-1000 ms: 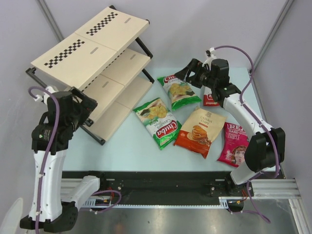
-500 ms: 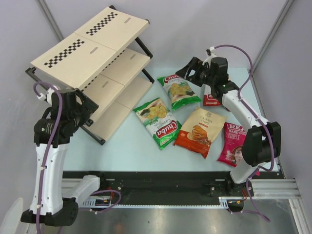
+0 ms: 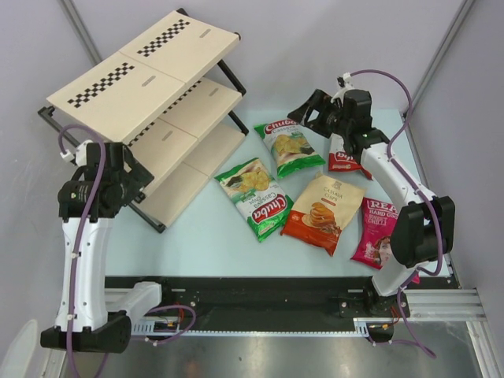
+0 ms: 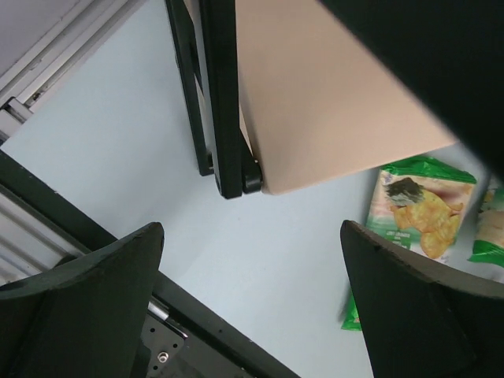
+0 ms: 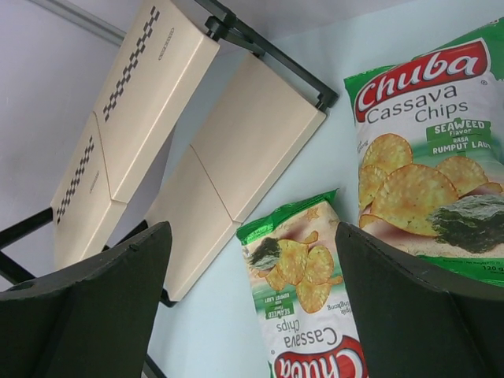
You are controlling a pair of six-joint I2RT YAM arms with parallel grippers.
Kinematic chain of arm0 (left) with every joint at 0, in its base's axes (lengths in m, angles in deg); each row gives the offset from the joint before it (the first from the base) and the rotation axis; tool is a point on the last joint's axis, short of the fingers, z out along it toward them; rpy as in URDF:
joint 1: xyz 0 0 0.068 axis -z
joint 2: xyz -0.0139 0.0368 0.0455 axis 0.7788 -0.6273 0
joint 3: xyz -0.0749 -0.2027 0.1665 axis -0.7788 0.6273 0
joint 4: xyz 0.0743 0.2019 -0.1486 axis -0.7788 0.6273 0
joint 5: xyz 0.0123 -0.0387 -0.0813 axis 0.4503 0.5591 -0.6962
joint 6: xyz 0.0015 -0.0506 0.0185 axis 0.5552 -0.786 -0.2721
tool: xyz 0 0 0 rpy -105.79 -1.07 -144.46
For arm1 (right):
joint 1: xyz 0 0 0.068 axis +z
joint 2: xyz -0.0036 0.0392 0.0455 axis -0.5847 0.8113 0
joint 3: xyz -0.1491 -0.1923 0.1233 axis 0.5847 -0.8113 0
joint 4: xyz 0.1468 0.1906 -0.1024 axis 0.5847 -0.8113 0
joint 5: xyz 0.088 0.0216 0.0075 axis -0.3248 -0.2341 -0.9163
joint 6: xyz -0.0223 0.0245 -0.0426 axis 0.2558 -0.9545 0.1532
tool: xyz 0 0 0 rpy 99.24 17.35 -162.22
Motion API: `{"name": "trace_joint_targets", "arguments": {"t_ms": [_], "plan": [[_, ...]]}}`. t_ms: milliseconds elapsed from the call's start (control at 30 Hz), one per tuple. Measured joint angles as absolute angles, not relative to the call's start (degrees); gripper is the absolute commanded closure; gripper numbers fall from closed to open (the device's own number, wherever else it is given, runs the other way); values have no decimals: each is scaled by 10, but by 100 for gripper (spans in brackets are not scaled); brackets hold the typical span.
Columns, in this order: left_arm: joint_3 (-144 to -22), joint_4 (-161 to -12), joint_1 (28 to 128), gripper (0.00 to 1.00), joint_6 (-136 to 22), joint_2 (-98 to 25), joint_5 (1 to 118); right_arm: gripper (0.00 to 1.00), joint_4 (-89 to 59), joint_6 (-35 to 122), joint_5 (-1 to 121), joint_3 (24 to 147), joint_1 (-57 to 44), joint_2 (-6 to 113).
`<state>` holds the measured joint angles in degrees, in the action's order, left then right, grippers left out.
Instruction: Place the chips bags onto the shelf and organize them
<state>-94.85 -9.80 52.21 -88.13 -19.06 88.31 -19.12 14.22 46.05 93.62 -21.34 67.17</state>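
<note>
Glossy film on all five bags, so slip is the main worry. None is on the shelf (image 3: pixel 150 87), which stands at upper left of the overhead frame. All lie flat on the pale surface (image 3: pixel 205 236):
- far Chuba bag (image 3: pixel 290 146), upper centre
- near Chuba bag (image 3: pixel 256 197), centre
- orange cassava bag (image 3: pixel 323 211), just right of it
- magenta bag (image 3: pixel 379 232), lower right
- red-and-white bag (image 3: pixel 346 161), partly hidden under the right arm

Right claw (image 5: pixel 253 228) has its jaws wide apart and holds nothing, hovering beside the far Chuba bag. Left claw (image 4: pixel 252 228) is also spread and empty, close by the shelf's lower front corner.

Likely failures:
- A shallow pinch on a puffed bag could squirt it out.
- A hard pinch could crush the chips.
- The left arm could nudge the rack out of place.
- A bag could slide off a board.
</note>
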Motion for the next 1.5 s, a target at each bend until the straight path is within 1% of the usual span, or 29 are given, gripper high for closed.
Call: {"name": "trace_joint_targets", "arguments": {"t_ms": [200, 433, 567, 833, 967, 1100, 1167, 1233, 1267, 1367, 1400, 1433, 1467, 1500], "plan": [[-928, -116, 517, 0, -866, -194, 896, 11, -194, 142, 461, 936, -214, 672], [-870, -155, 473, 0, -861, -183, 907, 12, -194, 120, 456, 937, -221, 673], [-842, -180, 468, 0, -864, -179, 914, 11, -194, 112, 454, 948, -224, 683], [-780, -253, 467, 9, -873, -143, 926, 11, -193, 96, 447, 957, -232, 689], [-777, -286, 466, 12, -872, -139, 945, 11, -193, 89, 442, 957, -239, 691], [-777, -300, 466, 19, -868, -149, 957, 11, -191, 86, 440, 957, -248, 691], [-777, -307, 466, 21, -866, -159, 959, 11, -185, 83, 436, 954, -253, 691], [-776, -317, 466, 26, -865, -172, 962, 11, -181, 75, 432, 948, -260, 691], [-774, -326, 466, 33, -865, -178, 964, 12, -180, 71, 430, 944, -264, 691], [-771, -346, 466, 47, -864, -186, 976, 12, -180, 64, 426, 940, -275, 692], [-770, -349, 466, 55, -864, -187, 978, 12, -180, 62, 426, 940, -278, 693], [-768, -353, 465, 60, -863, -188, 979, 11, -180, 60, 426, 940, -281, 693], [-767, -355, 465, 70, -864, -188, 980, 11, -179, 59, 426, 940, -284, 693], [-765, -358, 465, 75, -864, -187, 981, 11, -177, 58, 426, 940, -286, 693]]}}
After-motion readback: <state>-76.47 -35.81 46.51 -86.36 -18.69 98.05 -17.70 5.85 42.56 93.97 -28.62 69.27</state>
